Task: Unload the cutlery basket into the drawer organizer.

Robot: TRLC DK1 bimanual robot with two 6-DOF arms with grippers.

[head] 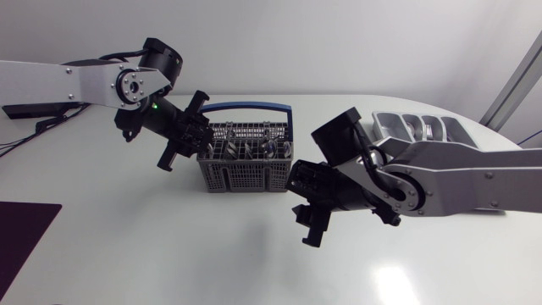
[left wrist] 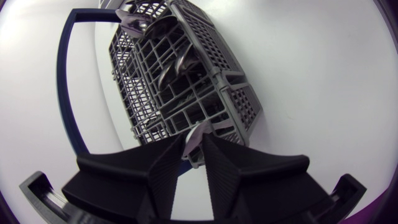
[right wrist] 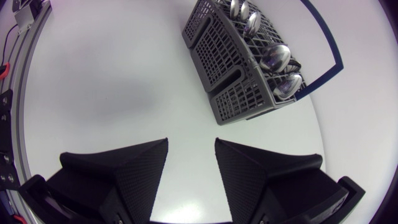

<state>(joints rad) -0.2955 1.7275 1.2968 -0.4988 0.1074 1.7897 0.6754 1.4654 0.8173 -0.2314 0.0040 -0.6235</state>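
— On the desk (head: 127, 254), where does the cutlery basket (head: 246, 165) lie from your claws?

— Mid-desk, with its long axis running left to right. My left claw (left wrist: 194, 146) is at its left short end, fingers nearly together and, I judge, clamped on one metal utensil (left wrist: 198, 132) poking from the end compartment. My right claw (right wrist: 191, 152) hangs off the right end, fingers apart, holding nothing.

— Which arm is nearer?

— Left, clearly. The drawer organizer (head: 389, 127) sits well right of the basket, behind my right arm, so the utensil must travel that way.

— Counts?

— One basket, one organizer showing four compartments, and five spoons (right wrist: 277, 57) bowl-up that I can see.
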